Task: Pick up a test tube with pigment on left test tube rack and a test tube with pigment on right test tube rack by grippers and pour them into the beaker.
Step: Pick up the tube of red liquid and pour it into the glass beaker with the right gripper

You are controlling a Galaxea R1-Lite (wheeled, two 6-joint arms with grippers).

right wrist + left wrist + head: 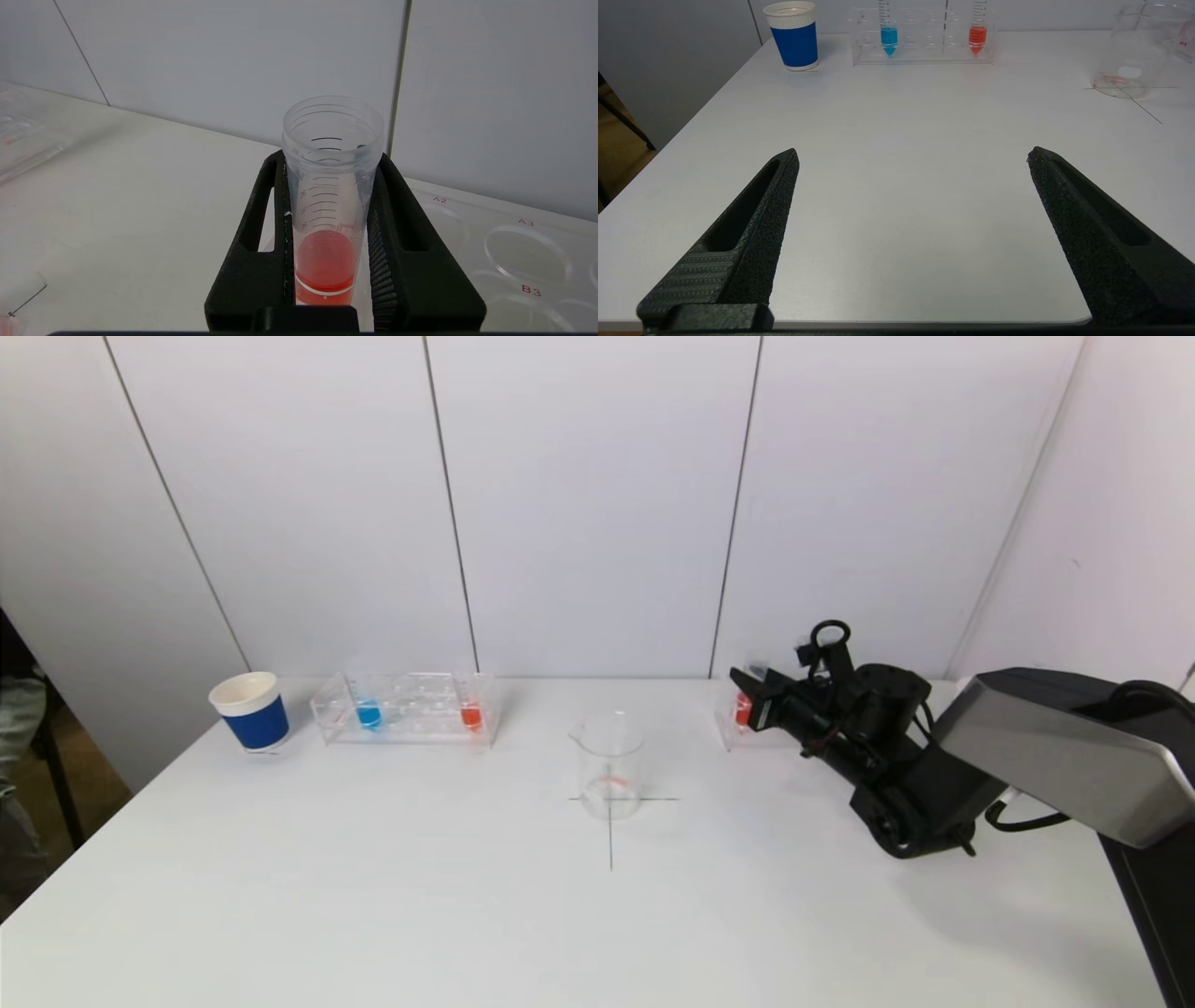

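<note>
Gripping the clear graduated plastic test tube of red pigment [329,205] below its open rim, the right gripper [329,186] has its jaws closed against both sides of the tube, which stands upright in the clear acrylic right rack [514,252], to the right of the clear glass beaker [610,765]. That upright hold probably keeps the pigment from spilling. Only the right wrist view shows the contact; the head view hides it behind the arm. The left gripper [913,156], jaws wide and holding nothing, hangs over the white bench [896,140], well short of the clear left rack [924,42] with its 2 tubes, left of the beaker.
</note>
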